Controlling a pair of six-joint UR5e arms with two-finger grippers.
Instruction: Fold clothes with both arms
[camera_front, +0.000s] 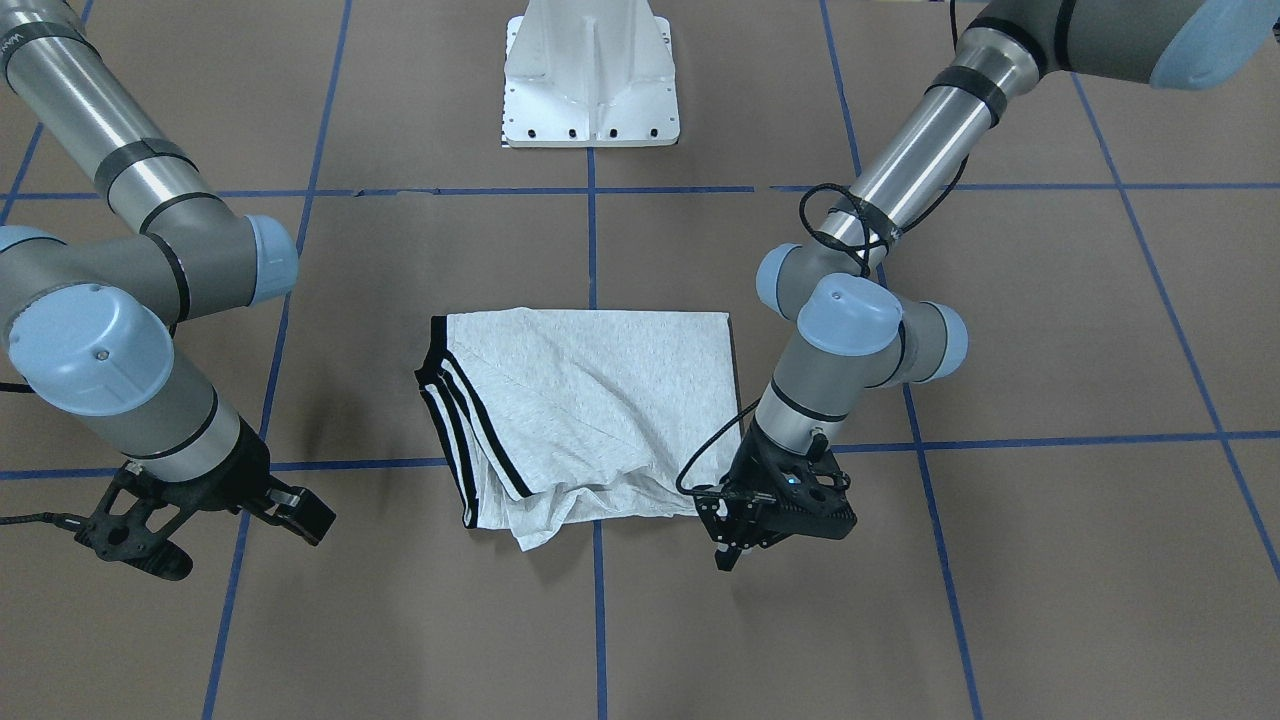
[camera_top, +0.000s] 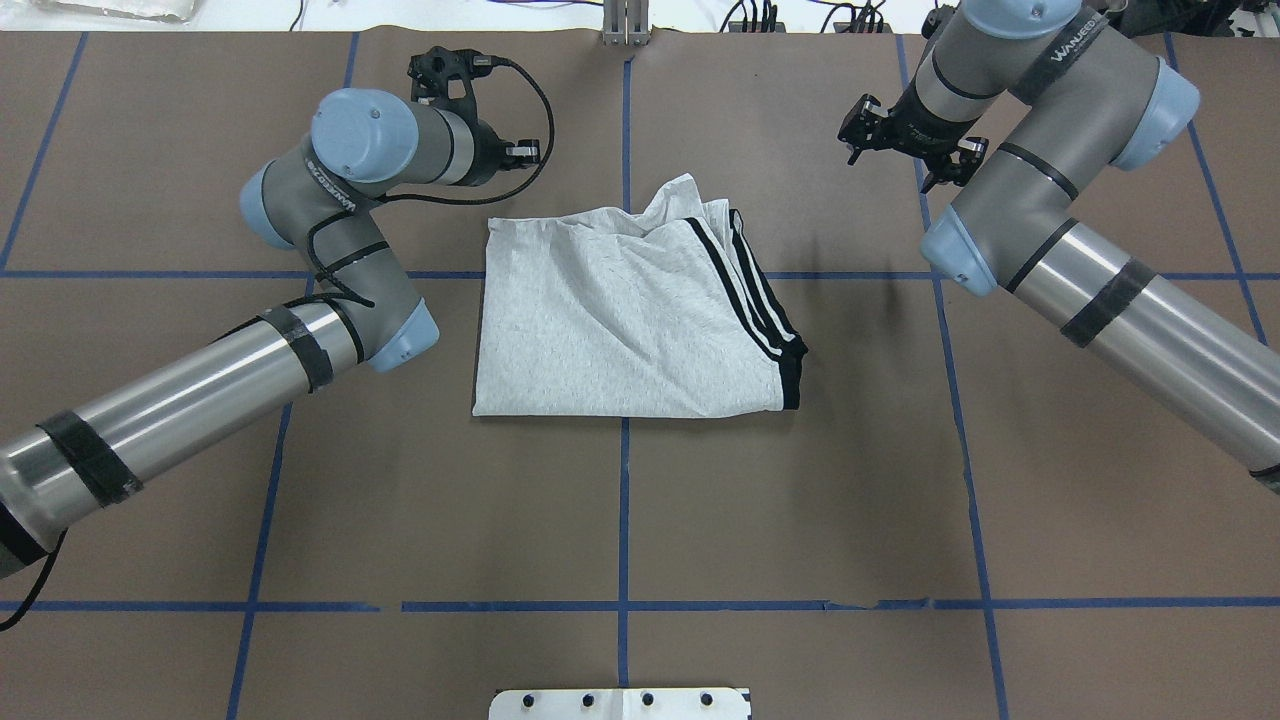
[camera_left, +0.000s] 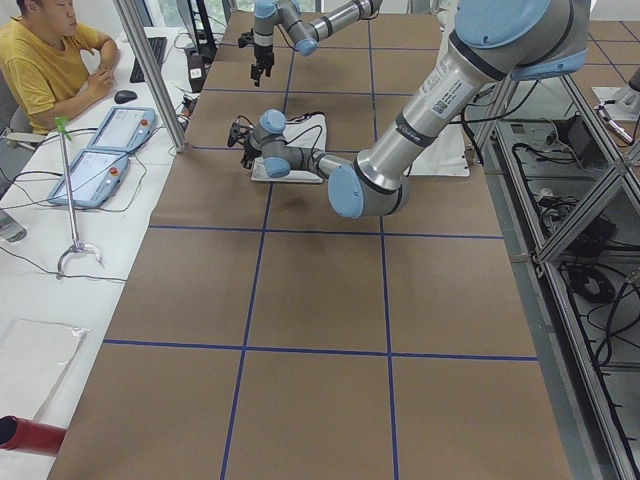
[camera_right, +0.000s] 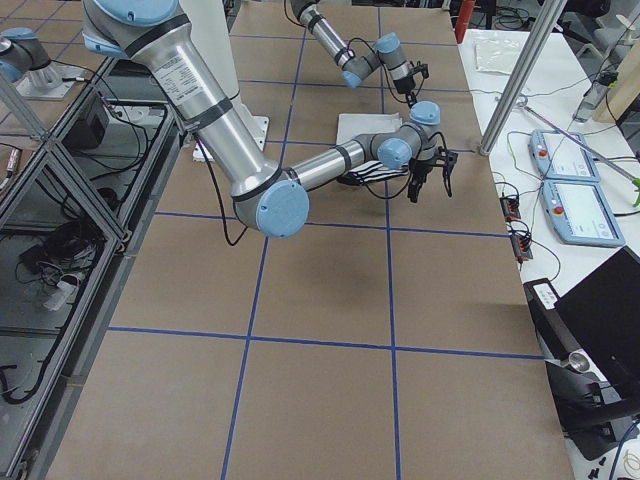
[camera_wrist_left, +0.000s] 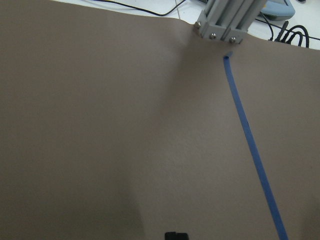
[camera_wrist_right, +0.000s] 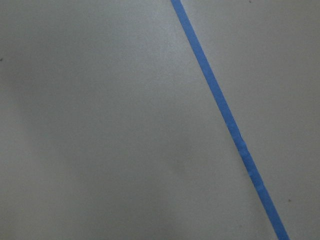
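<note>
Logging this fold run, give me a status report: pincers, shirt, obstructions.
Right pincer open, empty; left pincer empty, shut. T-shirt folded to a rough rectangle, far edge rumpled, neither pincer touching. Nothing in the way.

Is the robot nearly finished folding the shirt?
Nearly, it seems. Done: the T-shirt lies folded into a rough rectangle, black stripes on top. In hand: nothing; the left gripper and right gripper hang over bare table beside it. Left: the edge nearest the grippers is bunched, so it may need smoothing or another fold.
</note>
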